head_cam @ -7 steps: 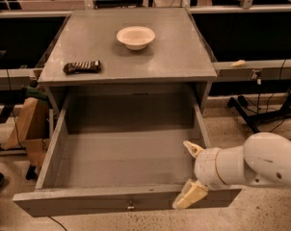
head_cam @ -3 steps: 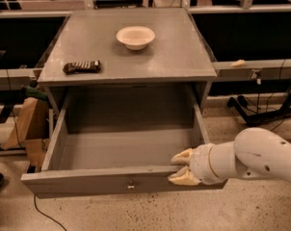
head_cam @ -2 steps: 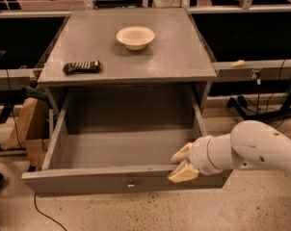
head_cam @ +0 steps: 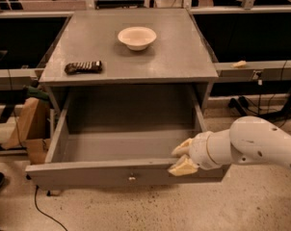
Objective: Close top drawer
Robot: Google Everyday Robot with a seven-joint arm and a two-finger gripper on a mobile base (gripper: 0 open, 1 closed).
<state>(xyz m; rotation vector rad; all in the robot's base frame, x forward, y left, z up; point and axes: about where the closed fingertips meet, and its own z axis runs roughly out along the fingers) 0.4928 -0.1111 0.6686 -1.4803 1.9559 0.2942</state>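
There is one desk (head_cam: 174,61). On it sit one white bowl (head_cam: 137,36) and one dark wrapped bar (head_cam: 83,67). One top drawer (head_cam: 87,173) is pulled out, and it has one small knob (head_cam: 131,179) on its front. There is one white robot arm (head_cam: 261,146) with one gripper (head_cam: 180,159), at the right end of the drawer's front. The gripper has two jaws, nearly closed.

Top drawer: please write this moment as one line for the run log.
top drawer: pulled out | gripper: nearly closed, at front panel's right end | cabinet top: bowl, dark packet
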